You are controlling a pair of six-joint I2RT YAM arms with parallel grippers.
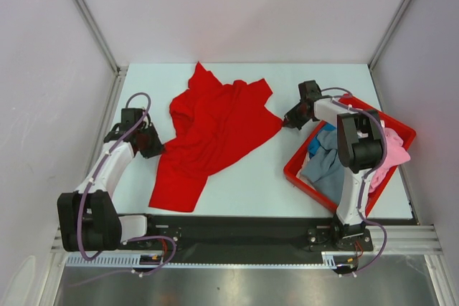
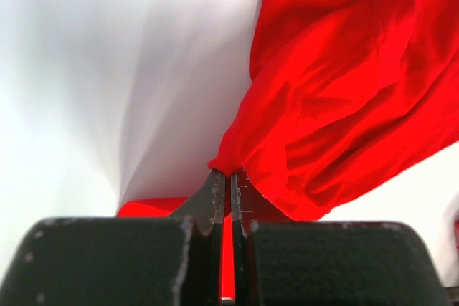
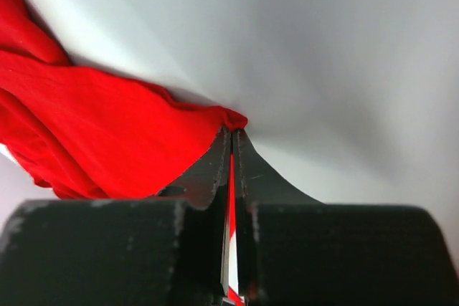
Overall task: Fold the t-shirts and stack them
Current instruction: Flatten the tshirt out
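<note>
Nothing is folded yet: the red t-shirt (image 1: 215, 130) lies rumpled on the table (image 1: 258, 177), left jaws and right jaws each pinching an edge, while other t-shirts (image 1: 326, 166) wait in the bin (image 1: 401, 128).

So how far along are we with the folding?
Barely started. Done: nothing folded or stacked that I can see. In hand: the red t-shirt lies crumpled on the table, with the left claw shut on its left edge and the right claw shut on its right corner, apparently to spread it. Left: folding it, then the grey-blue shirt, pink shirt and blue shirt piled in the red bin.
</note>
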